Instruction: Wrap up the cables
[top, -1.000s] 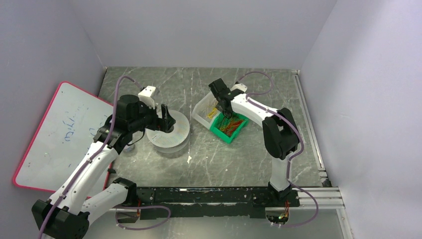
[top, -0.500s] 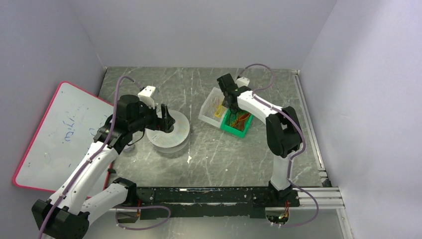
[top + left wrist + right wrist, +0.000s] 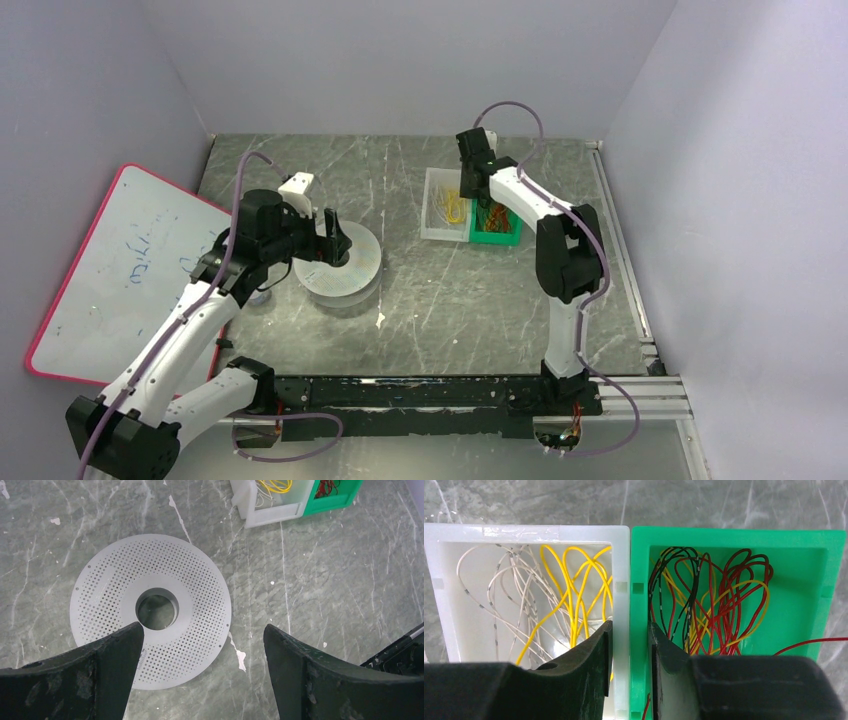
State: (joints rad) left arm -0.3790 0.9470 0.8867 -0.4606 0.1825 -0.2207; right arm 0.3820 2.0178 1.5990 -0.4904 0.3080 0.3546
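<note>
A white bin [image 3: 439, 625] holds white and yellow cables [image 3: 574, 580]; a green bin [image 3: 799, 605] beside it holds red, black and yellow cables [image 3: 719, 600]. Both stand at the back of the table, the white bin [image 3: 432, 212] left of the green bin [image 3: 500, 236]. My right gripper [image 3: 630, 655] is shut on the two touching walls of the bins, one finger in each bin. A grey perforated spool disc [image 3: 150, 605] lies flat on the table. My left gripper [image 3: 202, 670] is open and empty, hovering over the disc.
A whiteboard with a red rim [image 3: 120, 270] leans at the left wall. A white scrap [image 3: 239, 655] lies next to the disc. Grey walls close in the table on three sides.
My right gripper has carried the two bins toward the back right and turned them square to the table edge. The left arm has not moved.
</note>
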